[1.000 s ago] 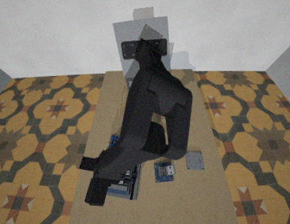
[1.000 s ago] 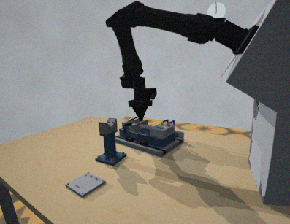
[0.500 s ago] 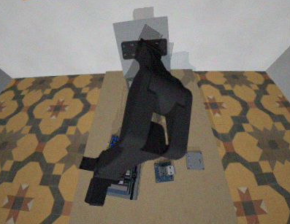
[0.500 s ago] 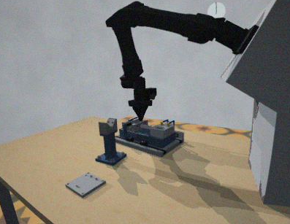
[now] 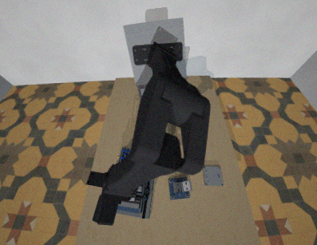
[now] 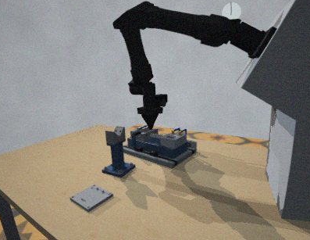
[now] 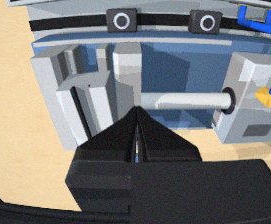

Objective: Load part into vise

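Observation:
My gripper [image 7: 137, 112] is shut and empty, its tips pointing down just above the open vise [image 6: 158, 144], as the exterior view also shows [image 6: 151, 124]. In the wrist view a long grey block with a dark groove on top [image 7: 81, 97], which looks like the part, lies between the jaws beside the grey jaw at the left [image 7: 53, 100]. I cannot tell whether it touches that jaw or the work stop. The air cylinder's rod [image 7: 191, 101] runs from the right to the moving jaw [image 7: 126, 72], right by my fingertips. The infeed plate [image 6: 91, 197] has nothing on it.
The V-block on its blue post [image 6: 117, 151] stands left of the vise, between it and the infeed plate. A large grey mount [image 6: 291, 132] carries the arm at the right. In the top view the arm [image 5: 166, 123] hides most of the vise.

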### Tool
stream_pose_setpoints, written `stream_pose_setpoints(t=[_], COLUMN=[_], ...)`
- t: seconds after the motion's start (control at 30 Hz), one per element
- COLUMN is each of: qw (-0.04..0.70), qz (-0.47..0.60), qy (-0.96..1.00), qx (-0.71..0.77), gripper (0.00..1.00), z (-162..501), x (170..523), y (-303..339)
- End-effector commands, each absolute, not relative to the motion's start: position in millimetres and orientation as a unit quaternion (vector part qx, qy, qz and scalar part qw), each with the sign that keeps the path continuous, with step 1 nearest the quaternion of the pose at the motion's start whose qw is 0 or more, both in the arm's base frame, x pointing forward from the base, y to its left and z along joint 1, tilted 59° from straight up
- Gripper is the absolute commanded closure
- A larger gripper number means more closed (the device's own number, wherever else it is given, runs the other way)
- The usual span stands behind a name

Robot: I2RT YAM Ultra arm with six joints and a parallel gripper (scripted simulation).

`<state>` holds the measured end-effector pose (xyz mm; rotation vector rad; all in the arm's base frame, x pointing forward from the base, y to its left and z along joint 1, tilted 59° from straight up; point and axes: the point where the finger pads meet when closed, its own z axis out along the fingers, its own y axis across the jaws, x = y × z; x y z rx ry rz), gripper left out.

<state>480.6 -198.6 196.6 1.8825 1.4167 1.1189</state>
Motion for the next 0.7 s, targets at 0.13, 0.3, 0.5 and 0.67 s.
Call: stream_pose_setpoints(t=[0.13, 0.3, 0.5, 0.67], qw=[0.272, 0.273, 0.272, 0.272], qz=[0.413, 0.413, 0.413, 0.413], qy=[0.519, 0.520, 0.520, 0.520], qx=[0.697, 0.697, 0.697, 0.697], gripper=[1.00, 1.00, 1.00, 1.00], z=[207.4, 209.6, 209.4, 210.6], x=[486.5, 487.0, 487.7, 488.5], y=[-204.6, -204.8, -205.2, -205.6])
